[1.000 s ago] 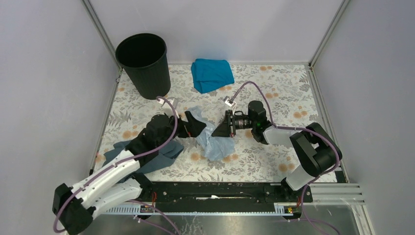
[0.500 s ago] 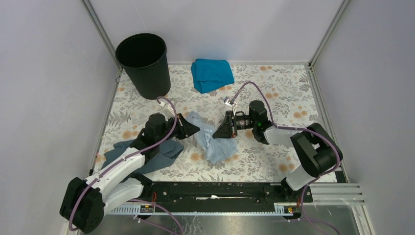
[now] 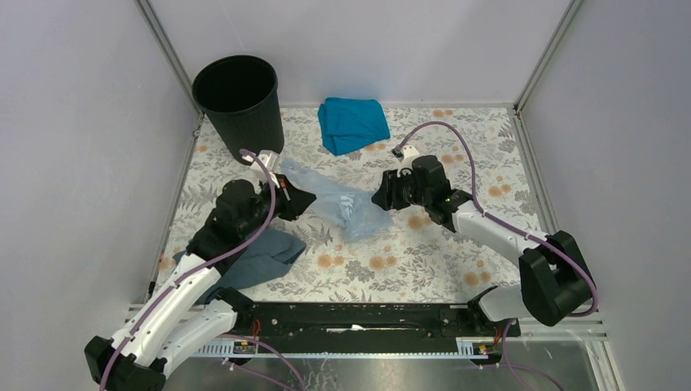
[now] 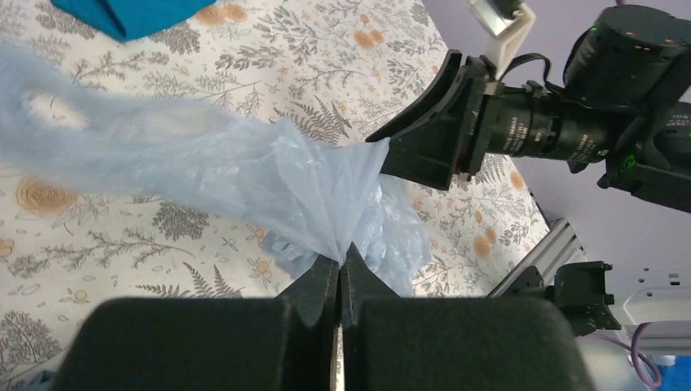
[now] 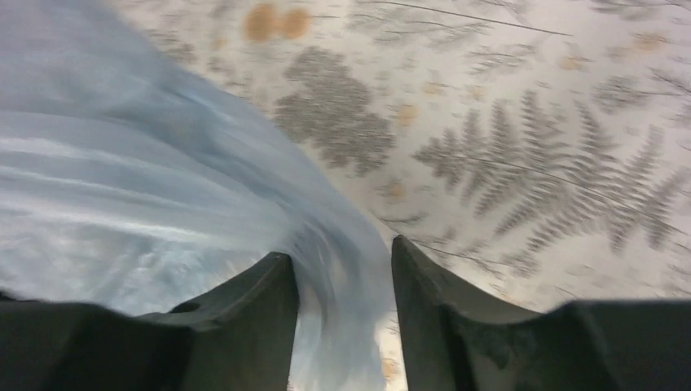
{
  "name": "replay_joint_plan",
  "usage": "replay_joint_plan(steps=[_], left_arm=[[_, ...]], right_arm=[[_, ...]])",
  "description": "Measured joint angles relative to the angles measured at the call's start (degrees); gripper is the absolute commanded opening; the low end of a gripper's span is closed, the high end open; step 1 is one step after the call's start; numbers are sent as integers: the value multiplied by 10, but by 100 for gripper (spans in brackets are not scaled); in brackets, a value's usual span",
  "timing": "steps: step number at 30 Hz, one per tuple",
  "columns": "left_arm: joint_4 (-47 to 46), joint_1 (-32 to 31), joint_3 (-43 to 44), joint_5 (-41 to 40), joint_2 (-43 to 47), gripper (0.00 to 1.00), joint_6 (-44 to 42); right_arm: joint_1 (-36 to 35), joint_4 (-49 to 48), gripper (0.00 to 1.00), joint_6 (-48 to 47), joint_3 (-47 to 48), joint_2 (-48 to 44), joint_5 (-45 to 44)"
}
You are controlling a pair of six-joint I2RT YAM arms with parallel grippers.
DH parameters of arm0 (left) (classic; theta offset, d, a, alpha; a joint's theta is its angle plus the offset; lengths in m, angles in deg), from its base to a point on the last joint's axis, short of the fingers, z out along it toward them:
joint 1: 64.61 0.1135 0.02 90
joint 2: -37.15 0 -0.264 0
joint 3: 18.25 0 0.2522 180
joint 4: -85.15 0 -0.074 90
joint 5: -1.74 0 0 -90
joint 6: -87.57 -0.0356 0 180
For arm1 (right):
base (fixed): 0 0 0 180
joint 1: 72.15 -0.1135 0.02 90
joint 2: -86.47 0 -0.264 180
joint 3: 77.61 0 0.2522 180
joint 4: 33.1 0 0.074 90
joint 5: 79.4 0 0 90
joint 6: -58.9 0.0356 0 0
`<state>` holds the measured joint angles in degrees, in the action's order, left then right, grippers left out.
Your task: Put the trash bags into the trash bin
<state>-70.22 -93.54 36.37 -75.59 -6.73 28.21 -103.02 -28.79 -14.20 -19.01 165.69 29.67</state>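
Across the whole floor of the overhead view spreads the counter [image 3: 456, 269], covered in a pale cloth printed with ferns and orange flowers and closed in by plain grey walls. At the upper left corner stands the black round bin [image 3: 241, 106], upright, its mouth open and dark inside.

Near the middle of the frame lies the bag [image 3: 338, 199], thin, pale blue and wrinkled. It is stretched into a long strip between the two arms, close to the bin at one end but not inside it. One end reaches up and left towards the foot of the bin, while the other bunches into a crumpled heap just left of the right arm's tip.

At the lower left a dark grey cloth [image 3: 261, 257] lies rumpled, partly under the left arm. At the upper middle, against the back wall, sits a folded teal cloth [image 3: 352, 124], clear of both arms.

The left pincer [image 4: 340, 265] is clamped tight on a gathered fold of the bag, its jaws meeting with the film fanning out from them. The right pincer [image 5: 342, 261] has its jaws a narrow way apart, with the blue film running through the gap. In the left wrist view its black tip meets the bag's gathered end.
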Motion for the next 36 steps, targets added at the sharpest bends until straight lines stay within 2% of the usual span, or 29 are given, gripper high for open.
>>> replay_joint_plan(steps=[6,8,13,17,19,23,25,27,33,34,36], left_arm=[[7,2,47,7,-33,0,-7],[20,-1,77,-27,-51,0,6],[31,-3,128,-119,-85,0,52],[35,-3,136,-157,-100,0,83],[35,-3,137,-162,-106,0,98],[31,-3,137,-155,-109,0,120],[28,-3,138,-154,-109,0,126],[28,-3,138,-155,-109,0,130],[24,-3,138,-152,-103,0,150],[21,-3,138,-150,-101,0,152],[17,-3,138,-147,-98,0,155]], right_arm=[[3,135,74,-19,43,10,-101],[-2,171,80,-22,45,1,-122],[-30,214,85,-32,44,-76,-103],[-117,183,91,-21,44,-141,-69],[-150,141,90,-6,40,-152,-47],[-167,50,89,43,37,-110,-32],[-170,19,93,70,39,-63,-36],[-179,0,99,92,40,-18,-52],[-242,-42,100,95,46,59,-158],[-251,-50,99,88,49,68,-180],[-266,-65,91,72,52,82,-238]])
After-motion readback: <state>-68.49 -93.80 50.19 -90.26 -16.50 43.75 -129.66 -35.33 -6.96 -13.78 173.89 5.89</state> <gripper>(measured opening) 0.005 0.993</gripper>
